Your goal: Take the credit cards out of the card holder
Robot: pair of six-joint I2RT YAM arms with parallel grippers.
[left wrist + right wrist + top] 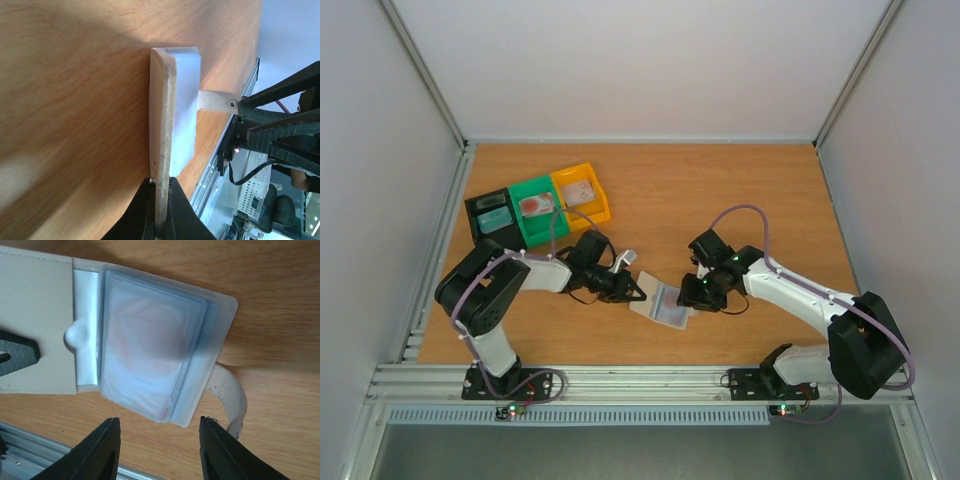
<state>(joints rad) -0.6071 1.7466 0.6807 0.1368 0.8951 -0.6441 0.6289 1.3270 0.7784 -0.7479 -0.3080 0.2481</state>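
**Card holder** (665,303): lies spread open on the wood table (740,190) near its front edge, between the two grippers. Clear pockets face up. The beige cover flap extends toward the left arm.

**Left gripper** (161,184): jaws clenched on the outer edge of the beige flap. In the left wrist view the flap is seen edge-on, pinched between the fingertips.

**Right gripper** (157,421): jaws released and standing apart w/ nothing between them, just beside the holder's pocket edge.

**Reddish-pink credit card** (142,335): inside the pocket stack, visible only as a blur through the plastic. Whether a second card lies under it cannot be told, as the layers are too cloudy.

**Strap tab** (232,400): curls out from the holder's edge onto the table, on the right gripper's side.

**Bins**: black bin (492,215), green bin (535,205) and yellow bin (582,192) stand in a row at rear left, well apart from the holder. Each holds a small item.
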